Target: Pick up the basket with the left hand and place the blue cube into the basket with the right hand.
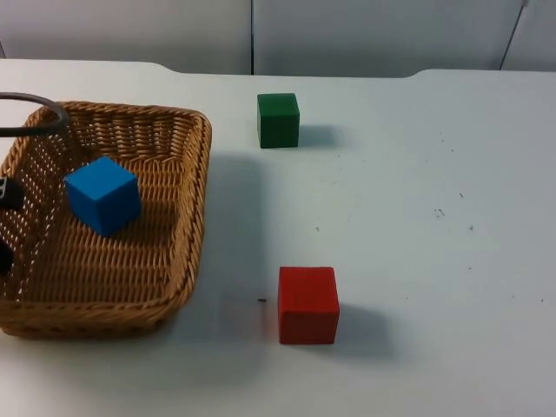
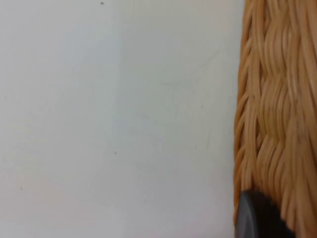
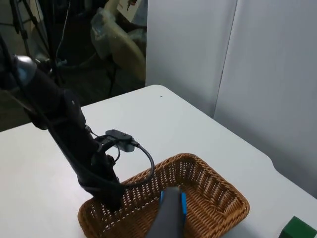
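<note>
A woven wicker basket (image 1: 196,204) stands at the table's left. A blue cube (image 1: 103,195) lies inside it, tilted, free of both grippers. My left gripper (image 1: 4,224) is at the basket's left rim and shut on it; the left wrist view shows the basket's wall (image 2: 277,109) close against a black fingertip (image 2: 257,219). The right wrist view looks from high and far back at the basket (image 3: 218,184), the left gripper (image 3: 112,197) on its rim, and a sliver of the blue cube (image 3: 184,202) behind my right gripper (image 3: 171,220).
A green cube (image 1: 278,120) sits at the table's middle back, also visible as a green cube (image 3: 299,229) past the basket. A red cube (image 1: 307,304) sits near the front, to the right of the basket. The right half of the table (image 1: 452,217) is bare.
</note>
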